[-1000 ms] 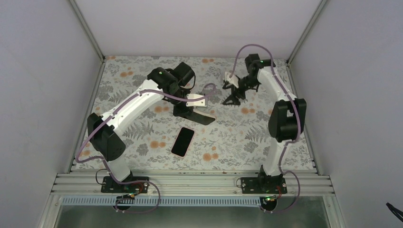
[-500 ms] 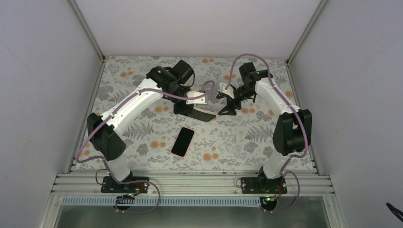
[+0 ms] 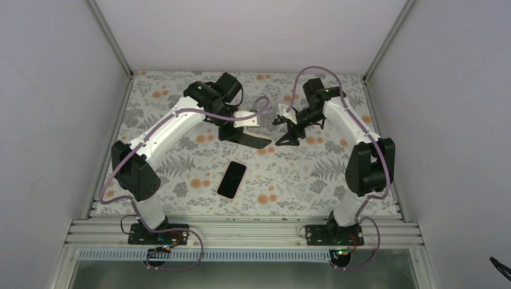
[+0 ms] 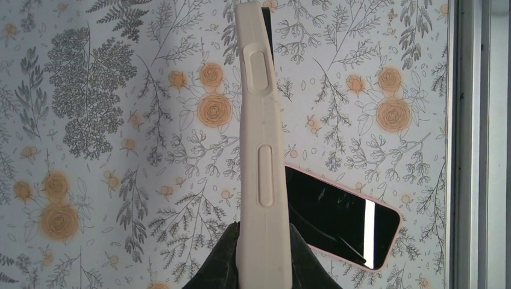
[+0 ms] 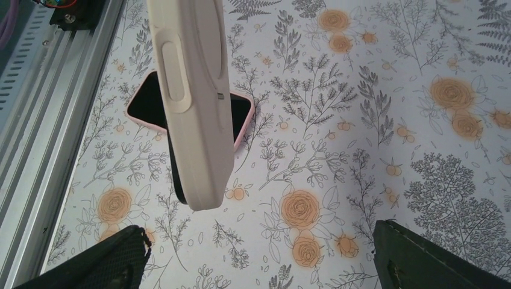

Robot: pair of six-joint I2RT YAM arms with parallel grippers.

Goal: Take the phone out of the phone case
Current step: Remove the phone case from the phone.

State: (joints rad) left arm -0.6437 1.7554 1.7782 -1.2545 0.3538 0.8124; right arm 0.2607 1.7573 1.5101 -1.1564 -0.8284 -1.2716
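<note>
**Case in the air, phone flat on the table**

My left gripper (image 4: pixel 263 253) is pinched tight on the lower end of the cream phone case (image 4: pixel 260 150). I hold it clear of the table (image 3: pixel 313 180), turned edge-on to my left wrist camera so that the raised button covers along its side face me. The phone (image 3: pixel 232 179) lies flat and screen-up on the floral cloth, below the case and nearer my bases, touching neither the case nor any finger. A pink rim runs round its black glass.

My right gripper (image 5: pixel 259 232) hangs just beside the free end of the case with its fingers spread wide and nothing between them.

By my reckoning the separating step is still to be done. From above, the case's inner face looks dark. I take that for the screen of another phone, still sitting in it.

The next move calls for a decision about the case. I can either bring my right fingers squarely over its free edge and close on it, or lower it with my left well apart from the phone.
</note>
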